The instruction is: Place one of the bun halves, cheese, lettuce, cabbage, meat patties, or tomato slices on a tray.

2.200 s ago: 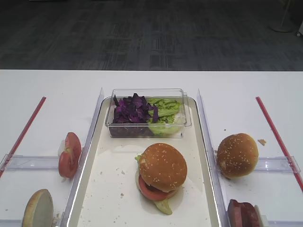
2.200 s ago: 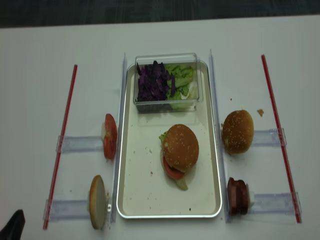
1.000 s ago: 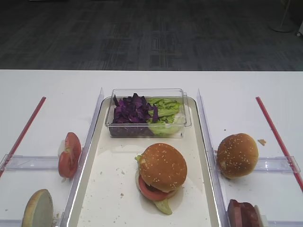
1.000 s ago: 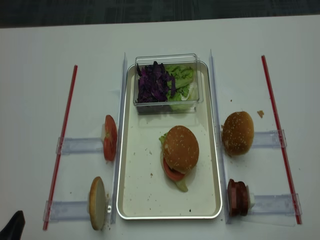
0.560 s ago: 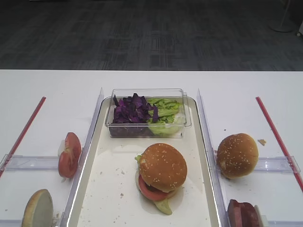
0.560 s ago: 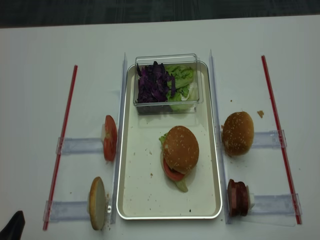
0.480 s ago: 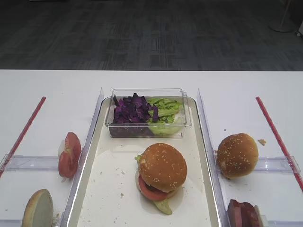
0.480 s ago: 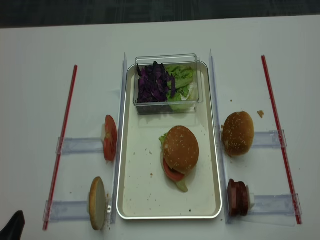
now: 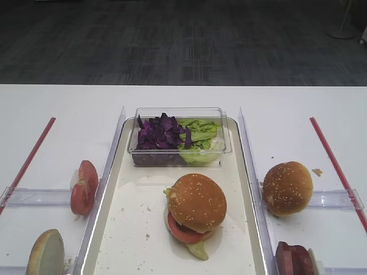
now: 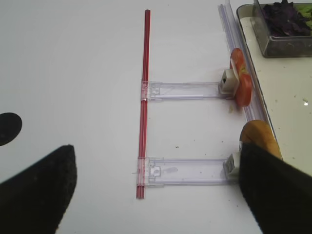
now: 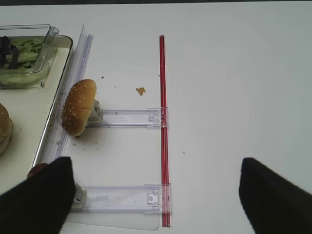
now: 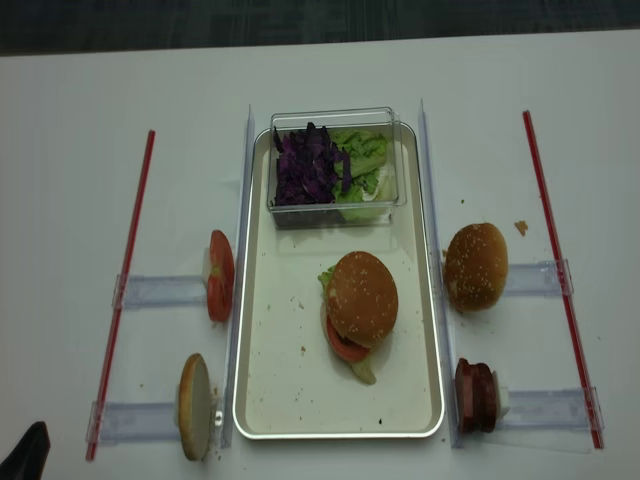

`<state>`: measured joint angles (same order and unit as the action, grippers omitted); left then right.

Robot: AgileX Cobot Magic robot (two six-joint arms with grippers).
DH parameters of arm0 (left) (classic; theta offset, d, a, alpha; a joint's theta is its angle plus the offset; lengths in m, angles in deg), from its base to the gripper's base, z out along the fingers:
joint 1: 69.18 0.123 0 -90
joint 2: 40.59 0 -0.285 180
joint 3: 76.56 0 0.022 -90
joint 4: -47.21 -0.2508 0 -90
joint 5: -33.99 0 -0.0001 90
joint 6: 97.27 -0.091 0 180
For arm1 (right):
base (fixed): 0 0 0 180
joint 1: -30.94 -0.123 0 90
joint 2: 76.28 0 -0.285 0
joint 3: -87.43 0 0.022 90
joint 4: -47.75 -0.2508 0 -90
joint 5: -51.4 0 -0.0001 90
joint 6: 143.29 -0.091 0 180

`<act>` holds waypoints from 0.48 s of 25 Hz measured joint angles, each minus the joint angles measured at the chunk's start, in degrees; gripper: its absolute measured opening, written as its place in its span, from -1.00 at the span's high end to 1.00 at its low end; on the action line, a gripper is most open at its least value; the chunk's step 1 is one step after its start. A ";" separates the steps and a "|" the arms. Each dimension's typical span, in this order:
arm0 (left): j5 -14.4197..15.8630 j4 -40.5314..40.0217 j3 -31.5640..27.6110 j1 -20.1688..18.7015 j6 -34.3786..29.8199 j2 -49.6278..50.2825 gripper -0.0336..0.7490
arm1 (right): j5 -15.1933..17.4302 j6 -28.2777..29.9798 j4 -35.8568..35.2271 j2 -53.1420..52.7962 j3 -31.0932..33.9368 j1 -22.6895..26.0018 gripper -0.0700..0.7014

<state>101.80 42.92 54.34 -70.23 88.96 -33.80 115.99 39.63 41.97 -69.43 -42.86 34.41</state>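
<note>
On the cream tray [image 9: 135, 229] [image 12: 290, 370] sits a stacked burger: a sesame bun half [image 9: 196, 201] [image 12: 361, 297] over a tomato slice [image 9: 182, 231] and lettuce [image 9: 199, 250]. Another bun half [image 9: 287, 187] [image 11: 78, 107] leans on the right stand, a third [image 9: 46, 253] [image 10: 258, 139] on the left. Tomato slices [image 9: 85, 187] [image 10: 241, 83] stand left, meat patties [image 9: 295, 259] [image 12: 476, 392] right. Cabbage [image 9: 162, 132] and lettuce [image 9: 200, 137] fill the tub. Cheese is out of view. My right gripper [image 11: 156, 204] and left gripper [image 10: 156, 195] hang open over the table, holding nothing.
Clear rails [image 9: 248, 160] flank the tray on both sides. Red strips [image 11: 162, 122] [image 10: 144, 112] with clear plastic stands [image 11: 126, 118] [image 10: 185, 89] cross the white table. A crumb [image 11: 140, 90] lies by the right strip. A black round spot [image 10: 7, 127] shows at the far left.
</note>
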 joint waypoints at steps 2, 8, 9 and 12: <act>0.00 0.00 0.00 0.00 0.00 0.00 -0.67 | 0.00 0.00 0.00 0.00 0.00 0.00 -0.97; 0.00 0.00 0.00 0.00 0.00 0.00 -0.67 | 0.00 0.00 0.00 0.00 0.00 0.00 -0.97; 0.00 0.00 0.00 0.00 0.00 0.00 -0.67 | 0.00 0.00 0.00 0.00 0.00 0.00 -0.97; 0.00 0.00 0.00 0.00 0.00 0.00 -0.67 | 0.00 0.00 0.00 0.00 0.00 0.00 -0.96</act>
<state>101.80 42.92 54.34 -70.23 88.96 -33.80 115.99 39.63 41.97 -69.43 -42.86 34.41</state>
